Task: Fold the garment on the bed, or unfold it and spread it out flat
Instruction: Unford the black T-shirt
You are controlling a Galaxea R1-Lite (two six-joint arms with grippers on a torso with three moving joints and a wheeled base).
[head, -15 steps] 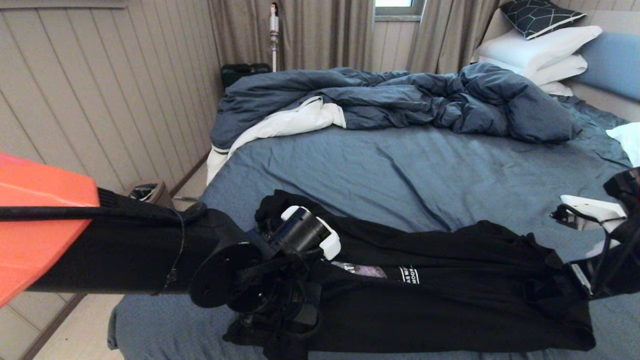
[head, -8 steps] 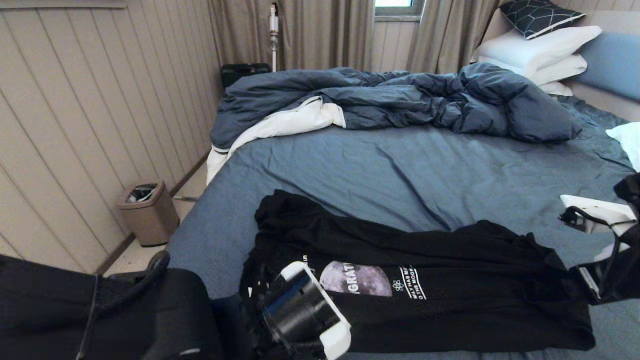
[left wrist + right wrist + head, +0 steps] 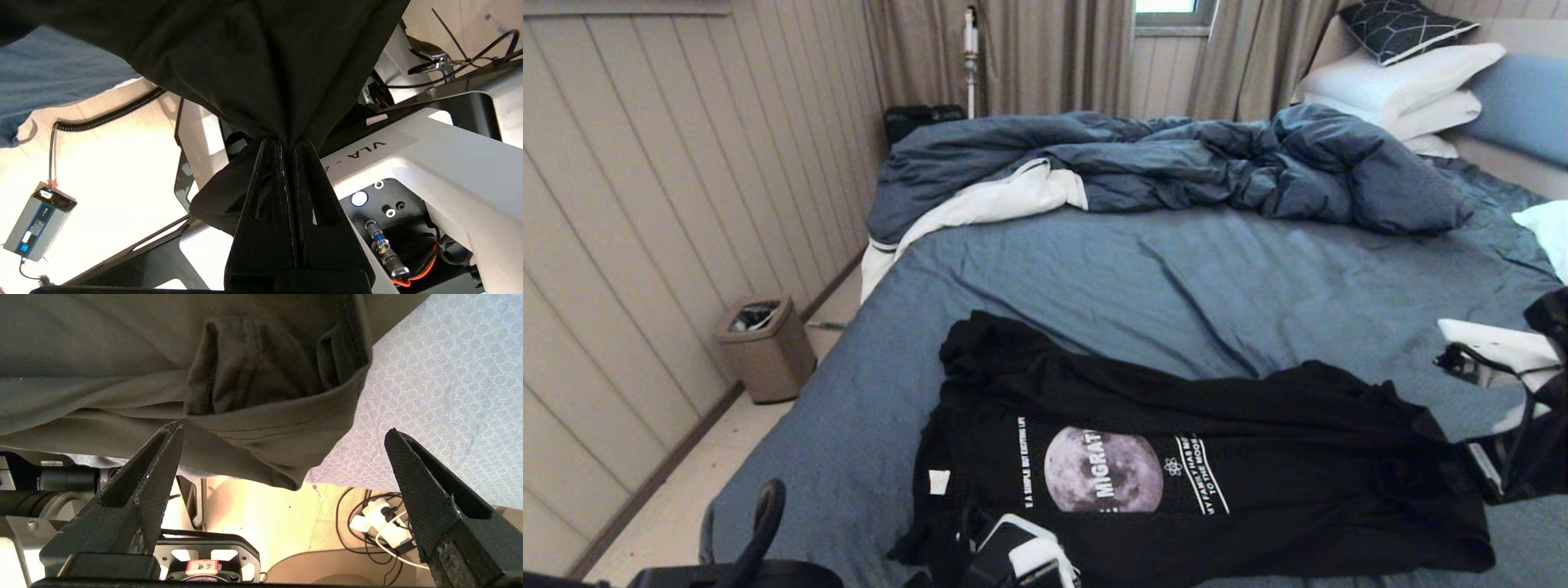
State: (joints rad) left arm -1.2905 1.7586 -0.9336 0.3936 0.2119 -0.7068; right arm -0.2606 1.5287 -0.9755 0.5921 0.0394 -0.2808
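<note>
Cloth is pinched tight in the left hand [image 3: 282, 143], which has a fold of the garment [image 3: 1176, 457] at the near edge of the bed [image 3: 1094, 278]. The shirt lies print-up but bunched along its far side. To spread it well, draw that edge slowly toward the robot, keeping the pull low and even so the print stays flat. The right hand [image 3: 282, 433] gapes wide beside the hem at the right end, holding nothing; it probably needs its own grip first.
</note>
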